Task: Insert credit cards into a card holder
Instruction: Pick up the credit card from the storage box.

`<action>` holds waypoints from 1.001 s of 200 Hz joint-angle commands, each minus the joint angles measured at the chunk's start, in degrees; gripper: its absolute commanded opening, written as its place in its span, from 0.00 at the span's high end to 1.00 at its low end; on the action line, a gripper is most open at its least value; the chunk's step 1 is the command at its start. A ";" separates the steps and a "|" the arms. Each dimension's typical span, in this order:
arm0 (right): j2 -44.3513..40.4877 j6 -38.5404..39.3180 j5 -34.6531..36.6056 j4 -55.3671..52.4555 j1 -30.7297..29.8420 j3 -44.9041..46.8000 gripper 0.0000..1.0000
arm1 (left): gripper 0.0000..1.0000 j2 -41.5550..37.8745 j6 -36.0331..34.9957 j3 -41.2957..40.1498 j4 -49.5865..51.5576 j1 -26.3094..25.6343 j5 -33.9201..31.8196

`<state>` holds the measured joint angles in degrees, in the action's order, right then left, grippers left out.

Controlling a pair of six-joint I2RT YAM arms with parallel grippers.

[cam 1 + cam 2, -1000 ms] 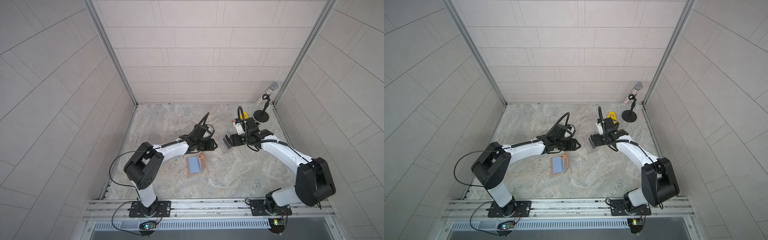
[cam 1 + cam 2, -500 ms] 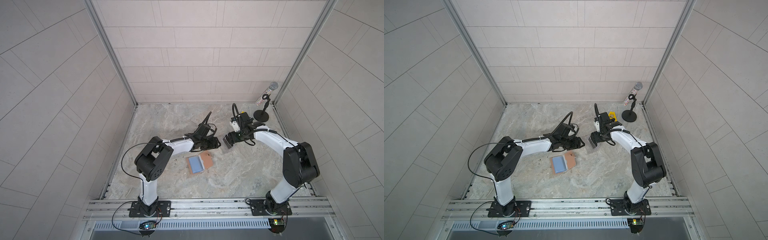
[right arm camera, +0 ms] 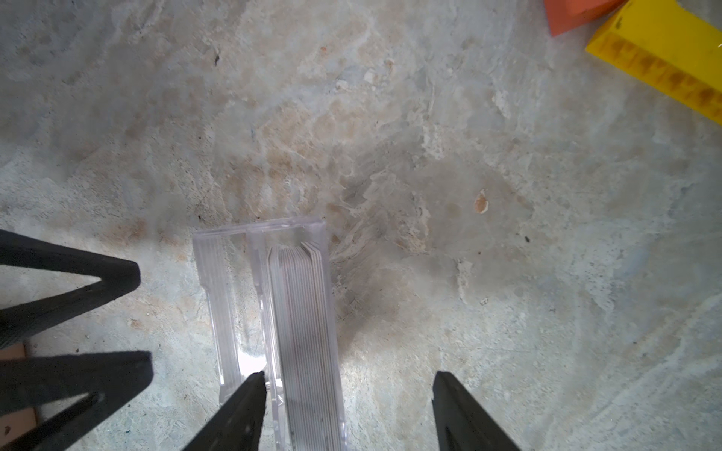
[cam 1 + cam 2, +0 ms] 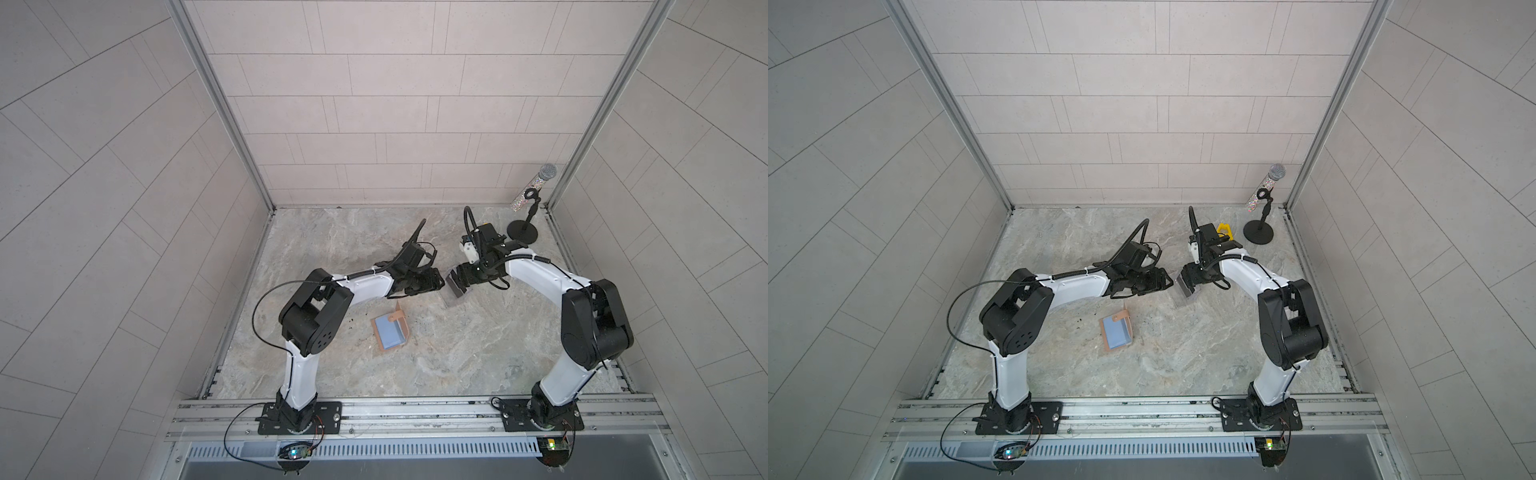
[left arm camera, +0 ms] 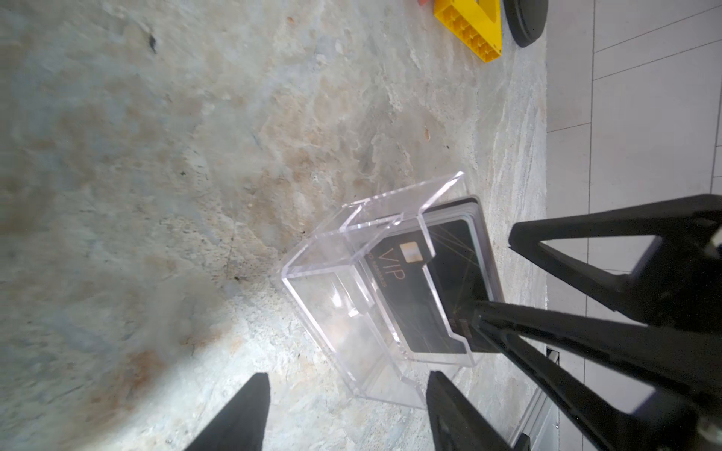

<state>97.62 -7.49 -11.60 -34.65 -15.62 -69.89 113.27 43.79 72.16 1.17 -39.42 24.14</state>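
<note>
Though only one wrist view shows VIP on cards (image 5: 453, 273), left gripper (image 5: 347, 414) and right gripper (image 3: 344, 410) gape.

Tan card holder (image 4: 404, 328) lies open; credit cards (image 5: 455, 269) stand stacked.

Marble tabletop (image 4: 332, 241) bears microphone (image 4: 536, 187), yellow block (image 4: 1224, 230), clear box (image 5: 332, 273).

The card holder (image 4: 399, 318) lies open on the counter (image 4: 332, 232); beyond it, left gripper (image 4: 437, 283) and right gripper (image 4: 456, 281) face each other at a clear box (image 4: 456, 296).
</note>
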 commanded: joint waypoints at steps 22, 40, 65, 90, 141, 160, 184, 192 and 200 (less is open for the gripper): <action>1.12 1.09 -0.20 -1.38 0.50 -1.22 0.31 | 0.30 2.47 0.31 4.37 4.49 -0.66 -2.13; 1.47 1.24 -0.58 -1.34 0.50 -1.30 0.31 | 0.30 3.17 0.55 5.48 4.91 -0.83 -2.33; 1.83 1.26 -0.50 -1.41 0.59 -1.52 0.31 | 0.30 4.01 0.35 6.99 6.64 -1.01 -3.16; 2.13 1.25 -0.44 -1.55 0.76 -1.87 0.31 | 0.30 4.94 0.42 8.16 8.57 -1.17 -4.37; 3.25 1.80 -0.67 -1.86 0.76 -2.36 0.32 | 0.30 6.41 0.43 9.57 9.68 -1.36 -4.54; 3.67 1.86 -0.80 -2.00 0.76 -2.62 0.32 | 0.30 6.91 0.38 9.92 9.98 -1.36 -4.68; 4.11 1.81 -0.54 -2.08 0.76 -2.80 0.32 | 0.30 7.32 0.25 10.28 10.33 -1.37 -4.71; 4.30 1.78 -0.37 -2.06 0.76 -2.89 0.32 | 0.31 7.50 0.24 10.43 10.47 -1.43 -4.78; 4.49 1.84 -0.35 -2.17 0.76 -3.01 0.32 | 0.31 7.58 0.18 10.46 10.52 -1.41 -4.98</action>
<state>101.16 -6.81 -12.62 -35.20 -15.05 -71.79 119.70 44.12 81.10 10.22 -40.34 20.08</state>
